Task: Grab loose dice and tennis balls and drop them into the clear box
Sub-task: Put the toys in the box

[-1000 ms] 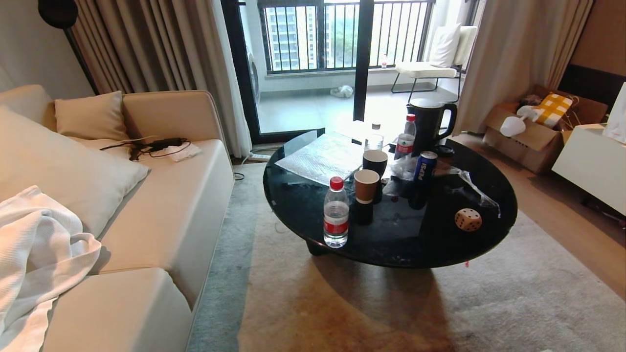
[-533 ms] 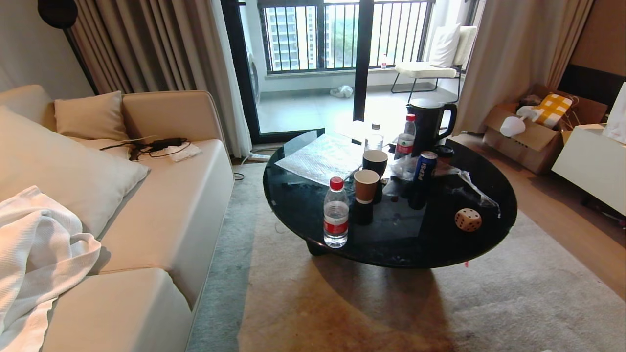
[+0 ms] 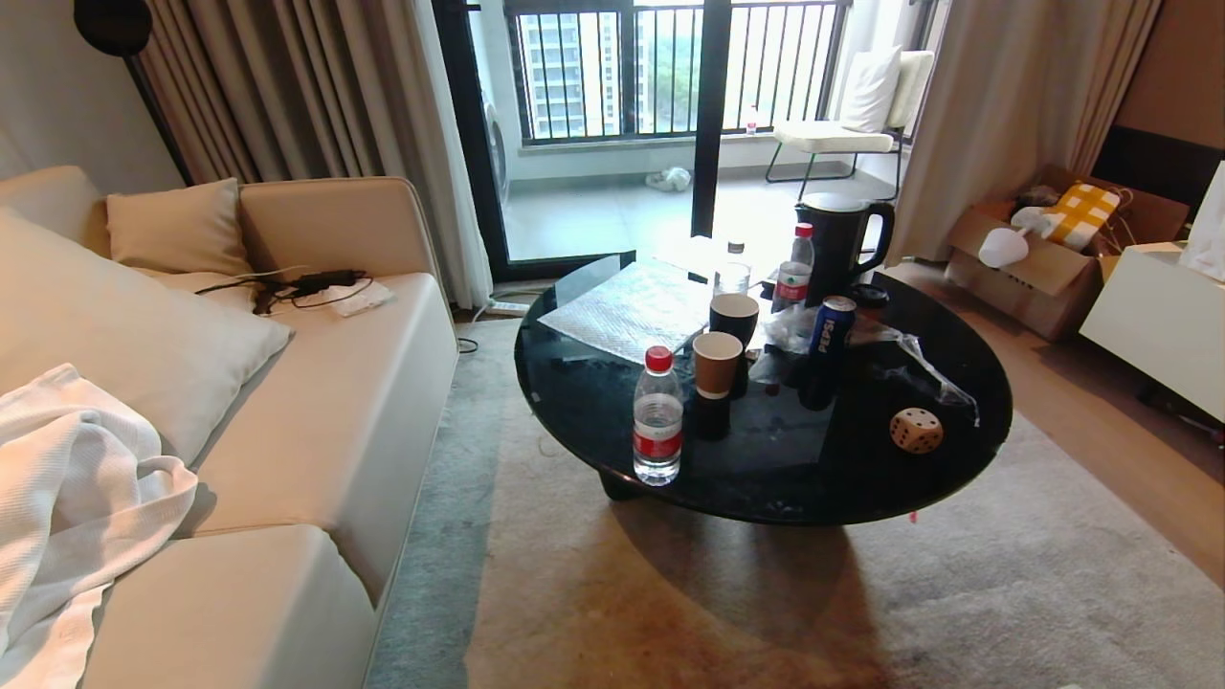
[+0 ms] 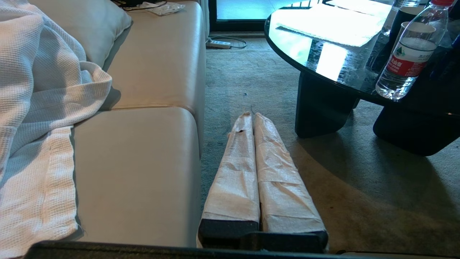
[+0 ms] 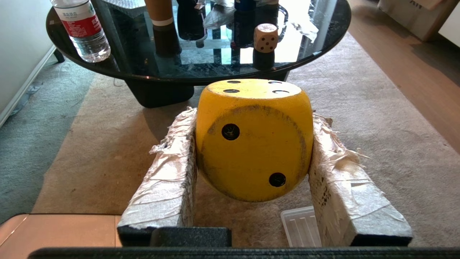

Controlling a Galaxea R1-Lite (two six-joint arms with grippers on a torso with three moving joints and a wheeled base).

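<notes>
Jaws: right gripper (image 5: 251,144) is clamped on the yellow die (image 5: 253,140), 1 padded finger on each of 2 opposite flat faces, die sitting square between them above the rug (image 5: 359,108). Left gripper (image 4: 253,118) has its wrapped fingers pressed together, nothing held, parked high beside the sofa (image 4: 143,162). Neither arm shows in the head view. You've got 1 more die visible: the tan die (image 3: 916,430) near the right edge of the round black table (image 3: 593,421), well apart from the water bottle (image 3: 657,416), cups and Pepsi can (image 3: 831,325). A translucent ribbed plastic piece (image 5: 300,226) lies on the rug right below the held die; can't tell if it's the box or just a lid, so confirm before you release. No tennis balls in sight. Handling guess: die looks stiff and probably light, smooth painted faces with rounded corners, so it may twist if pinched off-centre. Keep the pads flat on opposing faces, mid-height, never on corners. Same grip for the tan one; approach it from the open table edge to stay clear of the plastic wrap (image 3: 919,359) behind it.
</notes>
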